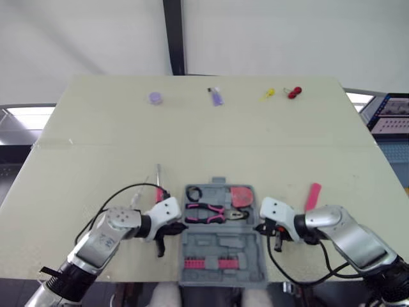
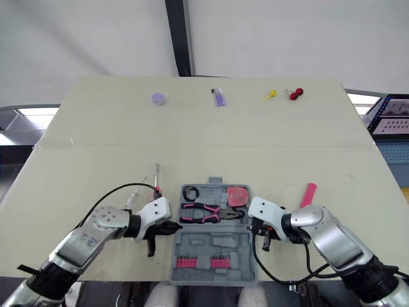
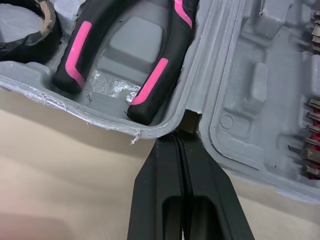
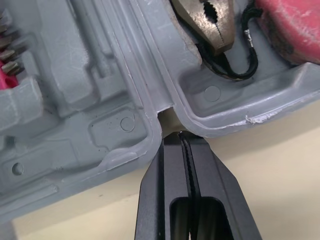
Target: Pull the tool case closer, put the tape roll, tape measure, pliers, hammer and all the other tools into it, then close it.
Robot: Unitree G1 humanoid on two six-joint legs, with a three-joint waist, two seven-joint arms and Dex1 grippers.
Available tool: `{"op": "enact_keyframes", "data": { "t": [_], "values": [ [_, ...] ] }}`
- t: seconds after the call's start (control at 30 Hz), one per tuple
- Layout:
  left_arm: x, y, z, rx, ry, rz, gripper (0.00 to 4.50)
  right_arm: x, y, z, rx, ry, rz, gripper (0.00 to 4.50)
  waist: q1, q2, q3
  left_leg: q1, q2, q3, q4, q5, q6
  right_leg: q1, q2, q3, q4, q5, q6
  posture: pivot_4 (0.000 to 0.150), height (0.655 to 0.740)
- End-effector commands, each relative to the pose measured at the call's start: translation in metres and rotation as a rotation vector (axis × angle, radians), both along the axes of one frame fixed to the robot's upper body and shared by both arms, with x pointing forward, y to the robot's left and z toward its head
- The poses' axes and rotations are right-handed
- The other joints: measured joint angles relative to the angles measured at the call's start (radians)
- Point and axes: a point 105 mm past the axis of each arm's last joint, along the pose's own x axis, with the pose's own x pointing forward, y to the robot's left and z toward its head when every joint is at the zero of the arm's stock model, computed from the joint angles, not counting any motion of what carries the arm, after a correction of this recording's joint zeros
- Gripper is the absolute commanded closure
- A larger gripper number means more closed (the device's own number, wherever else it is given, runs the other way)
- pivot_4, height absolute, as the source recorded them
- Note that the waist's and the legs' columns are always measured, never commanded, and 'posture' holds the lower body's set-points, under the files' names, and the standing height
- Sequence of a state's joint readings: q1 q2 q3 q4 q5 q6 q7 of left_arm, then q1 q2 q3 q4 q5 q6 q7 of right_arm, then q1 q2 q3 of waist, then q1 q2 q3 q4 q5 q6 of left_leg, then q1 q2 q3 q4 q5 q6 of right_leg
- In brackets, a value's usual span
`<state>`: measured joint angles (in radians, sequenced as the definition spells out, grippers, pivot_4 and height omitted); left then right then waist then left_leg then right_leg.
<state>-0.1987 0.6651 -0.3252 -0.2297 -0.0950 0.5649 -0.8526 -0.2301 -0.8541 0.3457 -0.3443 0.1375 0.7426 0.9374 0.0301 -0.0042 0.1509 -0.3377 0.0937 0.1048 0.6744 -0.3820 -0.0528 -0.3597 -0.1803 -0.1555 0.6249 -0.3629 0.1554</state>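
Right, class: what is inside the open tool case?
Pliers, a black tape roll, a pink tape measure and a row of bits. Anything beneath them is covered.

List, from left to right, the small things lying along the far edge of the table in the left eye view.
lilac round disc → small purple thing → small yellow thing → small red thing
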Motion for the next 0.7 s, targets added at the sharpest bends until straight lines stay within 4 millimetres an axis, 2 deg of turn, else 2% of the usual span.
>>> {"op": "enact_keyframes", "data": {
  "t": [0.03,0.27,0.7],
  "values": [
    [0.013,-0.002,0.008,0.002,-0.083,0.03,4.5,0.009,0.007,0.011,0.03,-0.063,0.009,4.45,0.0,0.0,0.0,0.0,0.0,0.0,0.0,0.0,0.0,0.0,0.0,0.0,0.0,0.0,0.0,0.15,0.74],
    [0.028,-0.003,0.016,-0.008,-0.147,0.063,4.5,0.019,0.006,0.015,0.032,-0.093,-0.027,4.45,-0.002,0.0,0.0,-0.001,0.0,0.0,0.0,0.0,0.0,0.0,0.0,0.0,0.0,0.0,0.0,0.15,0.74],
    [0.031,-0.009,0.016,-0.009,-0.164,0.053,4.5,0.024,0.007,0.013,0.025,-0.121,-0.032,4.45,-0.004,0.0,0.0,-0.001,0.0,0.0,0.0,0.0,0.0,-0.001,0.0,-0.001,0.0,0.0,0.0,0.15,0.74]
  ]
}}
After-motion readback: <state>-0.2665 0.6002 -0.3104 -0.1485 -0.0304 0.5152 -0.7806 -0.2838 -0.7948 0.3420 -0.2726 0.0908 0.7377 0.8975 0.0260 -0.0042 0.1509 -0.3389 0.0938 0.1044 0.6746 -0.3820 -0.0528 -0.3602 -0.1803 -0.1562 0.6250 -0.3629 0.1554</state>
